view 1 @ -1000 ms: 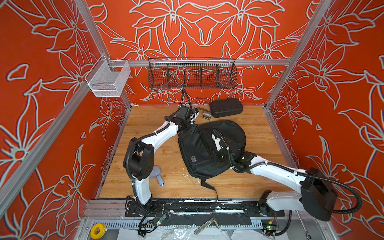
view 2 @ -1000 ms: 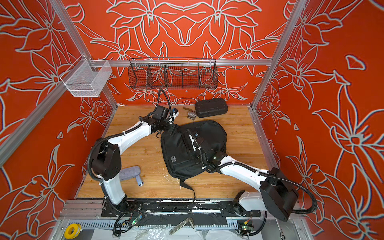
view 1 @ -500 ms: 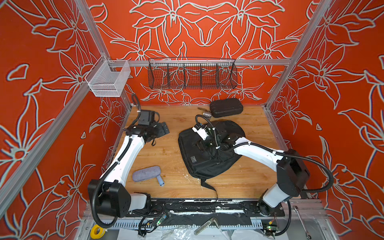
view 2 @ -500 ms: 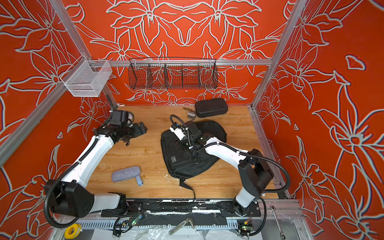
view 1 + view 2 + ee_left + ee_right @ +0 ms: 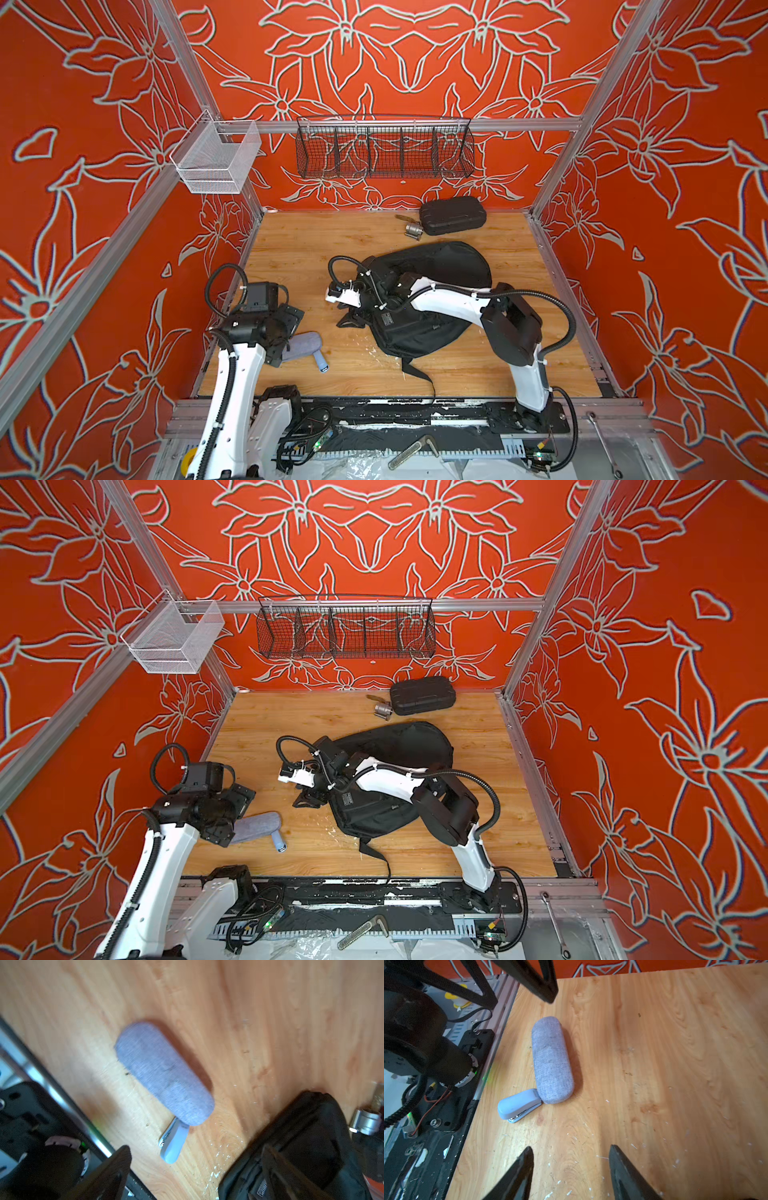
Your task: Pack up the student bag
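The student bag (image 5: 419, 316) lies mid-table; beside its left edge the right gripper (image 5: 349, 320) hangs released and empty, and further left the left gripper (image 5: 193, 1169) gapes, empty, over the grey case (image 5: 164, 1076).

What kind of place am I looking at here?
Probably a robot test booth, not a real room: two robot arms bolted to a rail, a small wooden table, and patterned orange walls on a metal frame.

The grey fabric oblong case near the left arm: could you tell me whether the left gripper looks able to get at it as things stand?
Probably yes. The left gripper is open and empty, right by the grey fabric oblong case, whose top is uncovered. Only the small light-blue stapler touches one end, and the black fabric backpack lies apart.
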`<state>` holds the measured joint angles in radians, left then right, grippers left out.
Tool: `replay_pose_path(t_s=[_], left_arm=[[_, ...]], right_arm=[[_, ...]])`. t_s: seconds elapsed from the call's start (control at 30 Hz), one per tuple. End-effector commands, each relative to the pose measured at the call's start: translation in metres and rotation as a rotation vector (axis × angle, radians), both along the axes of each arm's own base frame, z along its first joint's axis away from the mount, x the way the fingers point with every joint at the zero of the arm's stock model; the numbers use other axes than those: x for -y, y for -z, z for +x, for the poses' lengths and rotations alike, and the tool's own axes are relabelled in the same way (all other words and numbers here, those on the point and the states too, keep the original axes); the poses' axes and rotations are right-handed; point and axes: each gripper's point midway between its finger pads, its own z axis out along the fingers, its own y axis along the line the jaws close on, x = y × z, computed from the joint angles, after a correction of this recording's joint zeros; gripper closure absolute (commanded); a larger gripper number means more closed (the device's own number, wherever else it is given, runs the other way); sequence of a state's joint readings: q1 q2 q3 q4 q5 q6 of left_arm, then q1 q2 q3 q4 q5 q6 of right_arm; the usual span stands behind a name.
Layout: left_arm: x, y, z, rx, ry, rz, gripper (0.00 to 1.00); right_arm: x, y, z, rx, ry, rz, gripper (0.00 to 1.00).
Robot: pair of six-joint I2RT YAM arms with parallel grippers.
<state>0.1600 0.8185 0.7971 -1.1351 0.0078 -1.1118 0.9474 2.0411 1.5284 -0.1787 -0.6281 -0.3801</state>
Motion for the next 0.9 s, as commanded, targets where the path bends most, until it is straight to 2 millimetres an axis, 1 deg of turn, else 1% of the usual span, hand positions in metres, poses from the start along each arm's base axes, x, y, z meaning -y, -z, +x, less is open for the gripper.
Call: replay_pose_path(t_s=[0.0, 0.13, 0.23, 0.33, 0.37, 0.47, 0.6, 0.73, 0.87], left_arm=[[0.000, 0.024, -0.022, -0.071, -0.203, -0.053, 0.03], [0.004, 0.046, -0.021, -0.100, -0.247, -0.091, 0.03], [0.005, 0.061, -0.007, -0.108, -0.247, -0.113, 0.03], [-0.003, 0.067, 0.001, -0.140, -0.234, -0.072, 0.03], [-0.004, 0.073, 0.002, -0.173, -0.234, -0.066, 0.03], [-0.007, 0.083, 0.015, -0.158, -0.215, -0.058, 0.03], [-0.006, 0.090, 0.041, -0.120, -0.142, -0.067, 0.00], [-0.003, 0.096, 0.061, -0.120, -0.062, -0.085, 0.12], [0.004, 0.105, 0.074, -0.122, -0.031, -0.130, 0.25]], right_arm=[[0.003, 0.000, 0.002, 0.036, -0.045, 0.016, 0.40], [0.015, 0.004, 0.001, 0.067, -0.035, -0.018, 0.39], [0.021, 0.005, -0.002, 0.072, -0.036, -0.026, 0.39], [0.027, 0.007, -0.004, 0.069, -0.030, -0.039, 0.39], [0.029, 0.007, -0.005, 0.071, -0.025, -0.042, 0.39], [0.033, 0.008, -0.005, 0.080, -0.013, -0.043, 0.39], [0.036, 0.008, -0.005, 0.083, -0.009, -0.045, 0.39], [0.038, 0.014, 0.001, 0.081, 0.004, -0.072, 0.39], [0.037, 0.012, 0.006, 0.086, 0.010, -0.081, 0.39]])
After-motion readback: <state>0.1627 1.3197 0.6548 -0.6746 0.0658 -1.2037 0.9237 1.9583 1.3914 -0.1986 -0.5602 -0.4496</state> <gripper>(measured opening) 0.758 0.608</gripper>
